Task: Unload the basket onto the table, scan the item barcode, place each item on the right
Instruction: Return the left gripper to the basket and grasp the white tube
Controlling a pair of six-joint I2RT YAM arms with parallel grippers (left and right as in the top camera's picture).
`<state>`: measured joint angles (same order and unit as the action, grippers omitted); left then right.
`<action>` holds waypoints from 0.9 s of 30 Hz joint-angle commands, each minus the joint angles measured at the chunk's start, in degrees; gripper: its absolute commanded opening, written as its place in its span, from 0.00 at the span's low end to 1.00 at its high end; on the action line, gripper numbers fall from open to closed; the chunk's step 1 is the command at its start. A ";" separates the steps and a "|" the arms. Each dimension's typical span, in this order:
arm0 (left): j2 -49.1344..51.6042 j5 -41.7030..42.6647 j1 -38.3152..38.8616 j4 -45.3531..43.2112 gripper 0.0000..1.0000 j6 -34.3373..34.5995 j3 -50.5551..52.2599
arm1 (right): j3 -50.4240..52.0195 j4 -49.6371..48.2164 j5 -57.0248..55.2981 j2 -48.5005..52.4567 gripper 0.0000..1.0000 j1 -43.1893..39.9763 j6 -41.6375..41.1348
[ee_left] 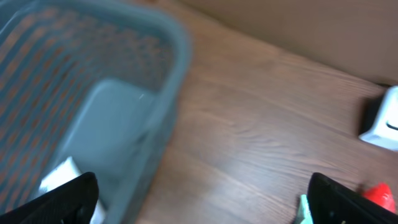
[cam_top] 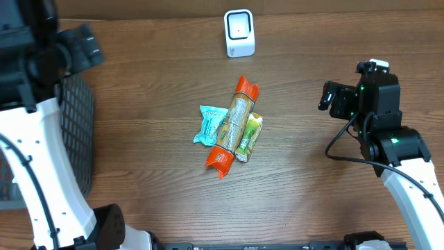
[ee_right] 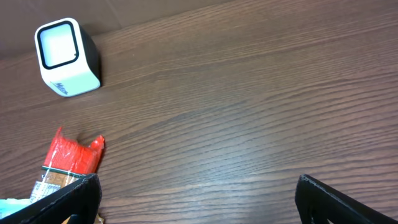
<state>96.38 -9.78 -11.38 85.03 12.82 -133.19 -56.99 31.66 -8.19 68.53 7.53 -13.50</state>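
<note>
If reaching with left claw [ee_left: 205, 202] or right claw [ee_right: 200, 202], gaping wide and empty, go for the long orange packet [cam_top: 232, 125] mid counter [cam_top: 312, 198], touching teal packet [cam_top: 210, 125] and green packet [cam_top: 248, 134]. Probably light, crinkly, slippery: pinch across the middle. Farther off, scanner [cam_top: 239, 32].

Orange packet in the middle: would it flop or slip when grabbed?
The orange packet looks like a crimped wrapper, so probably light and slippery. Its long straight shape suggests stiff contents, unlikely to droop. Pushed, it may drag the touching teal packet.

Left fingers [ee_left: 62, 200] and right fingers [ee_right: 65, 202] both spread wide.
</note>
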 commanded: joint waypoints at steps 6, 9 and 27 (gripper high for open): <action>-0.81 -0.74 -17.97 0.68 1.00 13.49 -0.35 | -1.20 -0.26 -0.63 -0.15 1.00 -0.15 -0.24; 0.42 -0.31 -23.28 0.70 1.00 16.00 0.63 | -1.20 -0.26 -0.63 -0.15 1.00 -0.15 -0.24; 4.55 5.38 -37.59 -12.90 1.00 14.95 42.36 | -1.20 -0.26 -0.63 -0.15 1.00 -0.15 -0.24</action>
<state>101.36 -5.52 -48.53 74.67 28.53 -97.14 -56.99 31.70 -8.19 68.53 7.53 -13.47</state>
